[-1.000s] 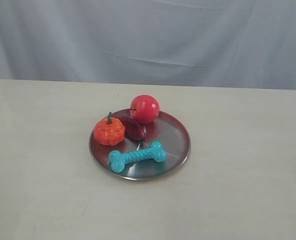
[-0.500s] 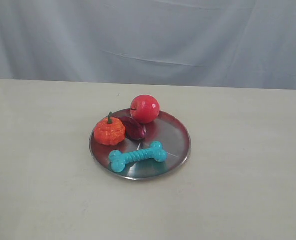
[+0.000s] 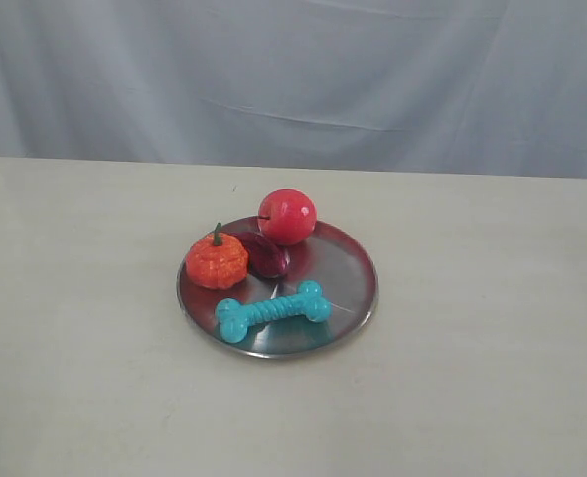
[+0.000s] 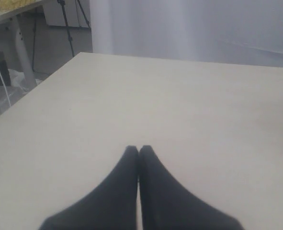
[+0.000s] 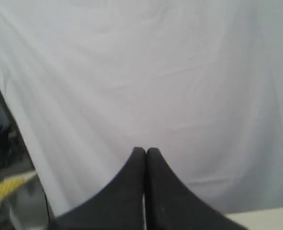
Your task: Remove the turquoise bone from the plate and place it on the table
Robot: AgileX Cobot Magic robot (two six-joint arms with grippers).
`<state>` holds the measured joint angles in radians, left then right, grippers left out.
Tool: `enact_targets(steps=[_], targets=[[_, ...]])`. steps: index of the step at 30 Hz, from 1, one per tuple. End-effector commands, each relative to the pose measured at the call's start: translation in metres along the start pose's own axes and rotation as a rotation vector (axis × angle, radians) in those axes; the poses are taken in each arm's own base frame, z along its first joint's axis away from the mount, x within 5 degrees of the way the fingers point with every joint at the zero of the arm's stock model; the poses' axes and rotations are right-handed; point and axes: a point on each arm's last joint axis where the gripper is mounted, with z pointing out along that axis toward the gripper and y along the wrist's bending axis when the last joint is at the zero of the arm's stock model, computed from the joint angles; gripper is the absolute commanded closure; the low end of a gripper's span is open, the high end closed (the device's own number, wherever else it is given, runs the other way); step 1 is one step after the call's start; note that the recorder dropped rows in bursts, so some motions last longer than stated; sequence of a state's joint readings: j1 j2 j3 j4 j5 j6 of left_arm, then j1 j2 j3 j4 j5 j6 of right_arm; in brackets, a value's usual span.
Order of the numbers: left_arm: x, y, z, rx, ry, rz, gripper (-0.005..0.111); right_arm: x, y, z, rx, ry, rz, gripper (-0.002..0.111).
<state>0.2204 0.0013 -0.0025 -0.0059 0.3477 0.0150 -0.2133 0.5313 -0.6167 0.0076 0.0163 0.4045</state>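
Note:
The turquoise bone (image 3: 272, 311) lies on the front part of the round silver plate (image 3: 351, 268), which rests mid-table on the cream table (image 3: 492, 348). Neither arm appears in the exterior view. In the left wrist view my left gripper (image 4: 139, 149) is shut with nothing in it, above bare tabletop (image 4: 179, 110). My right gripper (image 5: 145, 151) is also shut and empty, facing the white curtain (image 5: 170, 72); a sliver of table edge (image 5: 266, 218) shows in that view.
On the plate with the bone sit an orange toy pumpkin (image 3: 217, 260), a red apple (image 3: 287, 216) and a dark purple fruit (image 3: 265, 254). A pale curtain (image 3: 293, 79) hangs behind the table. The table's edge (image 4: 40, 81) and a floor with stands show in the left wrist view.

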Motion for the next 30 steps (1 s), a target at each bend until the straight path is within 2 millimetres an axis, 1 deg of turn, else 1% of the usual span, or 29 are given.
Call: enact_targets(steps=[1,2,5,8,11,13,18,21,25,28,30], targets=[[0.000,0.000,0.000,-0.002,-0.004,-0.006,0.107,0.009,0.019,0.051,-0.052,0.254,-0.184,0.109],[0.000,0.000,0.000,-0.002,-0.004,-0.006,0.107,0.011,0.025,0.063,-0.068,0.317,-0.243,0.109],[0.000,0.000,0.000,-0.002,-0.004,-0.006,0.107,0.013,0.038,0.093,-0.083,0.503,-0.345,0.109],[0.000,0.000,0.000,-0.002,-0.004,-0.006,0.107,0.017,0.044,0.120,-0.068,0.660,-0.414,0.109],[0.000,0.000,0.000,-0.002,-0.004,-0.006,0.107,0.021,0.047,0.143,-0.062,0.760,-0.461,0.109],[0.000,0.000,0.000,-0.002,-0.004,-0.006,0.107,0.021,0.050,0.154,-0.069,0.772,-0.485,0.109],[0.000,0.000,0.000,-0.002,-0.004,-0.006,0.107,0.029,0.051,0.175,-0.106,0.810,-0.590,0.109],[0.000,0.000,0.000,-0.002,-0.004,-0.006,0.107,0.041,0.048,0.184,-0.127,0.850,-0.649,0.109],[0.000,0.000,0.000,-0.002,-0.004,-0.006,0.107,0.062,0.042,0.195,-0.173,0.923,-0.756,0.109],[0.000,0.000,0.000,-0.002,-0.004,-0.006,0.107,0.082,0.038,0.205,-0.210,0.981,-0.804,0.109],[0.000,0.000,0.000,-0.002,-0.004,-0.006,0.107,0.099,0.037,0.210,-0.296,1.036,-0.839,0.109]])
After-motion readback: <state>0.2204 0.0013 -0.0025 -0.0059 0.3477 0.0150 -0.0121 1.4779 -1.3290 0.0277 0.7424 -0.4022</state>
